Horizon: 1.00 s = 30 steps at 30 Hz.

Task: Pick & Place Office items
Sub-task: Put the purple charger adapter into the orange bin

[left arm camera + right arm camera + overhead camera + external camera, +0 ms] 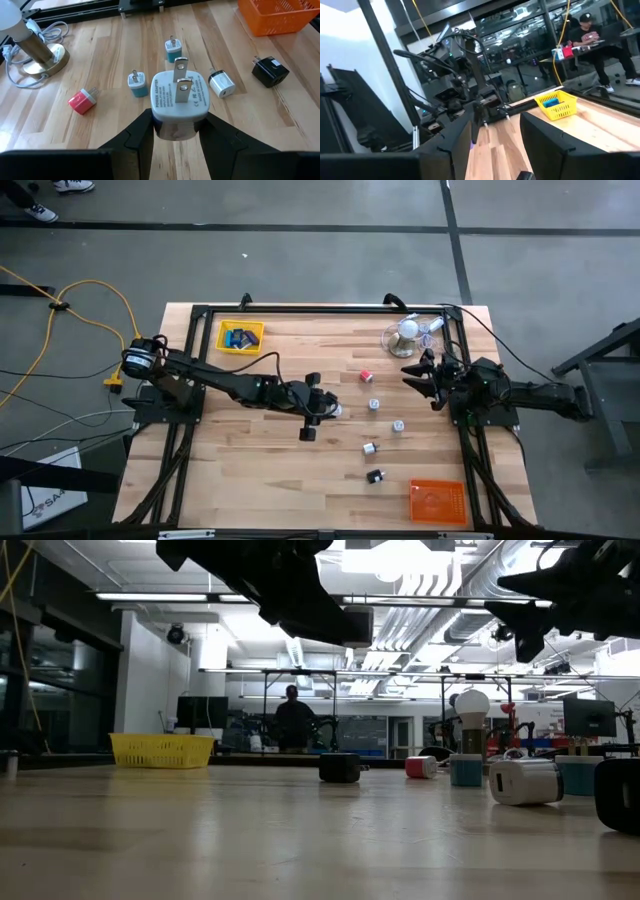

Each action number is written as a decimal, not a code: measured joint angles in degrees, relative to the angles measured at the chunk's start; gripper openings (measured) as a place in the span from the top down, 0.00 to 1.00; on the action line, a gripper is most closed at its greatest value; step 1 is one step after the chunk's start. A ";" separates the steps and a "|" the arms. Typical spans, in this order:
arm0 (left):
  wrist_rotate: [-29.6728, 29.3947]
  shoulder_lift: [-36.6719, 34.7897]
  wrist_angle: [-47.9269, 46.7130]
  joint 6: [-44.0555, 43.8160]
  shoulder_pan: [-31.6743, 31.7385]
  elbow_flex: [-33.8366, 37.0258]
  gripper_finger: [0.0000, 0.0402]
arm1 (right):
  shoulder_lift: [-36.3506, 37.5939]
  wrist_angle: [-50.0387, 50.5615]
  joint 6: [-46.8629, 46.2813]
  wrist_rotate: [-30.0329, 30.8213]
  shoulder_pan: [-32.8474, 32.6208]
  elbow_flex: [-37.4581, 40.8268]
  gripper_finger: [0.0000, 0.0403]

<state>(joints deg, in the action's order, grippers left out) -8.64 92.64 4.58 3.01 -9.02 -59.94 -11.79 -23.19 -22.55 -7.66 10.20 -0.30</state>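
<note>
While the left gripper (176, 131) hangs over mid-table, its fingers clamp a white charger (179, 97), prongs up; beyond it lie teal plugs (137, 83), a red one (82, 101) and a black one (270, 71). The right gripper (420, 375) waits near the lamp (407, 332); its fingers are parted.

Open wooden table (250, 470) lies along the near-left side. A line of small plug adapters (373, 405) runs down the middle-right, with gaps between them. A white lamp (406, 332) with tangled cord blocks the far right corner; a yellow tray (240, 336) and an orange tray (438, 501) fill opposite corners.
</note>
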 joint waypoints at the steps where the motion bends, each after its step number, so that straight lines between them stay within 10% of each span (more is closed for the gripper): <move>1: 0.00 0.00 0.00 0.00 0.00 0.00 0.69 | 0.00 -0.04 0.15 -0.02 -0.19 0.00 0.61; 15: 0.04 0.00 0.00 -0.33 0.00 0.00 0.69 | -7.96 -0.06 4.15 -2.64 -2.04 -3.96 0.61; 30: 0.15 0.00 0.00 -1.09 0.00 0.00 0.69 | -29.18 -14.16 20.01 10.49 -14.20 -7.89 0.61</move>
<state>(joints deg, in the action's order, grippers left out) -8.49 92.64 4.58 1.91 -9.02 -59.94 -40.97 -37.34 -2.54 2.83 -4.00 -8.19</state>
